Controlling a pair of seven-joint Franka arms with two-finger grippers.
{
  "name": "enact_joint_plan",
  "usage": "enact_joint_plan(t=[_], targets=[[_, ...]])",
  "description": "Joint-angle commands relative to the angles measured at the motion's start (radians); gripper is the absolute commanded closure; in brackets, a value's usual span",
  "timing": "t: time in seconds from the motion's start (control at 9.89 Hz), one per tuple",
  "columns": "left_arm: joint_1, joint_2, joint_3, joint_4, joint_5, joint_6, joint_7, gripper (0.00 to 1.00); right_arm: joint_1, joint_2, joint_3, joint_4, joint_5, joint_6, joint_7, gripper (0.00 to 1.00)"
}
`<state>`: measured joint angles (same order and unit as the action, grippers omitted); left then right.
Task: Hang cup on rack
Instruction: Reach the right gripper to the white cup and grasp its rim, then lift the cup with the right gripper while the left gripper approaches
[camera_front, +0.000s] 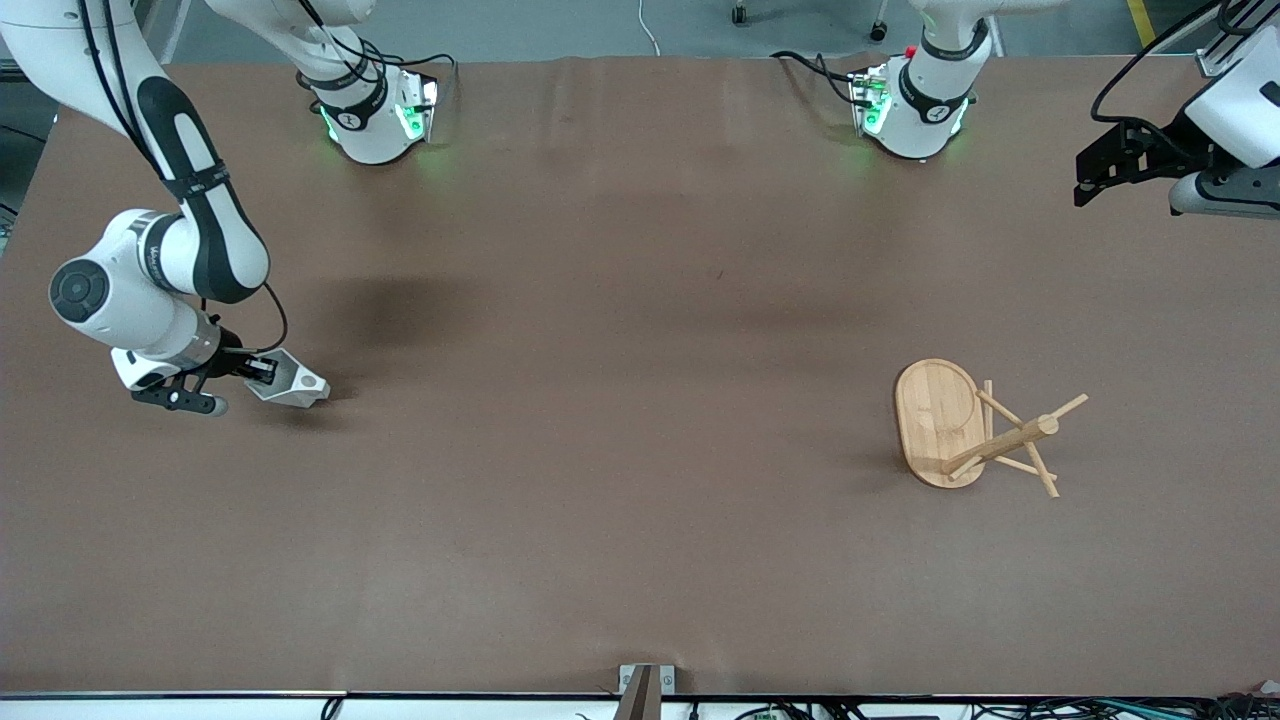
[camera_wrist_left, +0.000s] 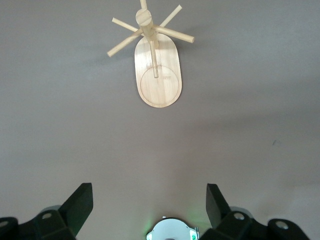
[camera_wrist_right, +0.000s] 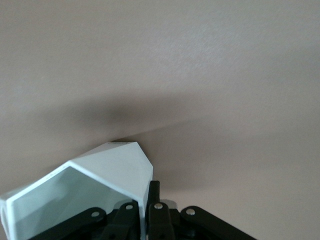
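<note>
The right hand (camera_front: 262, 370) pinches the cup's (camera_front: 293, 380) wall just above the bench (camera_front: 620, 450). The left hand (camera_wrist_left: 149, 206) waits, fingers spread, high over the rack (camera_front: 975, 430).

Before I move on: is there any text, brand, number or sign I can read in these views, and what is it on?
Nothing can be read for certain.
Right arm: pale lettering on the dark band around the arm, too small to read.
Arm bases: a small round emblem on the dark collar, no legible letters.
Cup, held in the right gripper: plain white, no print.
Rack: a small mark on the wooden base, too faint to read.
Left gripper: no marking visible.
</note>
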<state>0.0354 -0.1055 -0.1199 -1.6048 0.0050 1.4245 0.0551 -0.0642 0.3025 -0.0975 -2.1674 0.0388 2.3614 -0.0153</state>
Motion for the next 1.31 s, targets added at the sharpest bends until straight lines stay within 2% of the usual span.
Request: enact_joint_plan(t=[0.0,0.2,0.3,0.51,0.61,0.81,1.01,1.21], targets=[[0.011,0.015,-0.001,-0.013,-0.014,-0.027,0.017,0.00,0.007,-0.020,0.042,0.220,0.029,-0.277,-0.015,0.99],[0.006,0.010,-0.009,-0.017,-0.013,-0.027,0.017,0.00,0.029,-0.017,0.077,0.406,0.099,-0.500,-0.020,0.99],[0.002,0.012,-0.014,-0.015,-0.013,-0.033,0.017,0.00,0.029,-0.017,0.123,0.447,0.160,-0.539,-0.025,0.99],[-0.002,0.015,-0.020,-0.009,-0.013,-0.035,0.017,0.00,0.036,-0.006,0.180,0.468,0.426,-0.544,-0.087,0.99],[0.000,0.015,-0.020,-0.009,-0.013,-0.033,0.019,0.00,0.053,0.006,0.215,0.469,0.531,-0.536,-0.147,0.99],[-0.009,0.021,-0.021,-0.004,-0.010,-0.033,0.016,0.00,0.093,0.046,0.286,0.532,0.703,-0.536,-0.161,0.99],[-0.049,0.067,-0.055,0.008,-0.029,-0.035,0.019,0.00,0.095,0.067,0.370,0.564,0.852,-0.531,-0.166,0.99],[-0.083,0.076,-0.085,0.016,-0.132,-0.039,0.020,0.00,0.128,0.069,0.387,0.569,0.947,-0.531,-0.166,0.99]])
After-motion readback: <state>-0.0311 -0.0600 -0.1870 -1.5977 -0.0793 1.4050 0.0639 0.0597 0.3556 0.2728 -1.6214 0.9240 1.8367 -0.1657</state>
